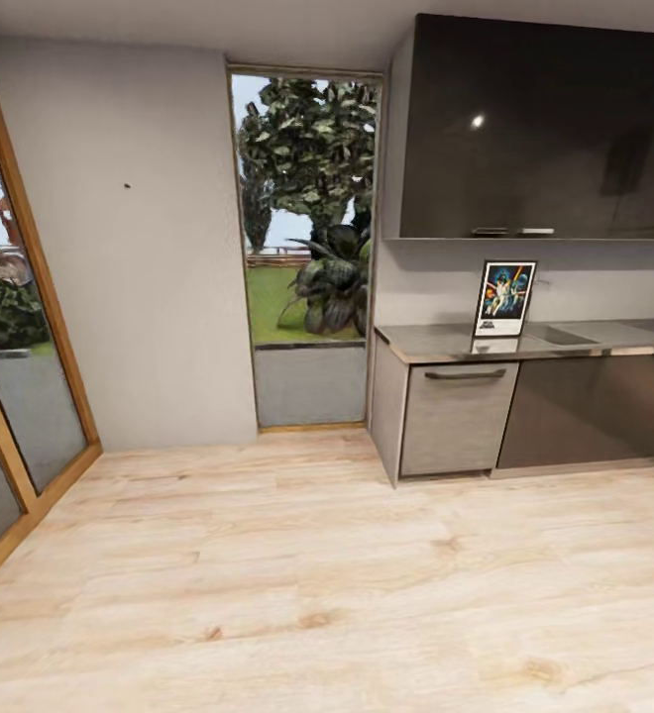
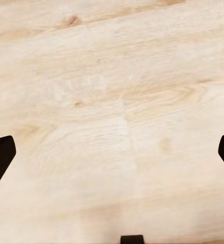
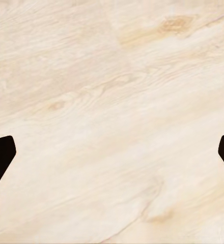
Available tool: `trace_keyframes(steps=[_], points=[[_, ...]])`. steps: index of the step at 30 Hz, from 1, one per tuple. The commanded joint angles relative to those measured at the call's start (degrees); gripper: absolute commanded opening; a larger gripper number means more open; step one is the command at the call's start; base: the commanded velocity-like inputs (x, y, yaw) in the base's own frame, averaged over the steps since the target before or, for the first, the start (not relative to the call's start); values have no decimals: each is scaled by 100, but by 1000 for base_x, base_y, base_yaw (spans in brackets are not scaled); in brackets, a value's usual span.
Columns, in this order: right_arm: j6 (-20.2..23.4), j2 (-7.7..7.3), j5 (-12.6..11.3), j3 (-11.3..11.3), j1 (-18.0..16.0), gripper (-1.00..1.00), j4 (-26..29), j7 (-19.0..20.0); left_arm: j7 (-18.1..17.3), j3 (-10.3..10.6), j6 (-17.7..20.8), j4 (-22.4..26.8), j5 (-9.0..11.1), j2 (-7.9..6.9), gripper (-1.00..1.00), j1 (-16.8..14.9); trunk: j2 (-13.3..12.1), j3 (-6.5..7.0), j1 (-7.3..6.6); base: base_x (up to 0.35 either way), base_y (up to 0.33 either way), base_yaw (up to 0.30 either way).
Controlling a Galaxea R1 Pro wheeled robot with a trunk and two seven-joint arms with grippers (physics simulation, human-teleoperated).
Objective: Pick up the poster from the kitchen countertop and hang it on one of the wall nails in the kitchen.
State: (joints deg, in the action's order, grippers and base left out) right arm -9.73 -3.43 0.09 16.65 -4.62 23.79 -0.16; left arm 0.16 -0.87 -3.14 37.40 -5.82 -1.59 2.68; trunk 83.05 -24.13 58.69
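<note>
Poster (image 1: 505,298) upright on countertop (image 1: 436,343), wall nail (image 1: 127,185) far left.

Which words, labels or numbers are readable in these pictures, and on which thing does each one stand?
Poster, standing on the countertop: a dark title block under the artwork, too small and blurred to read.
Cabinets, wall and floor: no text visible.
Wrist views: only wooden floor, no text.

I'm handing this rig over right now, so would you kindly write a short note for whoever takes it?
Left claw: open, empty, over pale wood floor.
Right claw: open, empty, also over the floor.
Framed Star Wars poster: upright on the glossy grey kitchen countertop, clear of the wall beside the sink.
Tiny dark wall nail: on the plain grey wall, left of the window.
Done: nothing.
Left: drive to the counter, grasp the poster, hang it.
</note>
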Motion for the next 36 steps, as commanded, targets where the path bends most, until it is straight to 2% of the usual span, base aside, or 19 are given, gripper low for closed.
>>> trace_keyframes(steps=[1,36], points=[[-20,1,1,11,-4,100,-6,-2,2,-9,-11,6,-60,1,100,0,3,-5,3,312,-149,0],[-21,17,0,-3,-4,100,-6,-2,2,-1,-11,4,-69,1,100,1,3,-5,3,312,-149,0]])
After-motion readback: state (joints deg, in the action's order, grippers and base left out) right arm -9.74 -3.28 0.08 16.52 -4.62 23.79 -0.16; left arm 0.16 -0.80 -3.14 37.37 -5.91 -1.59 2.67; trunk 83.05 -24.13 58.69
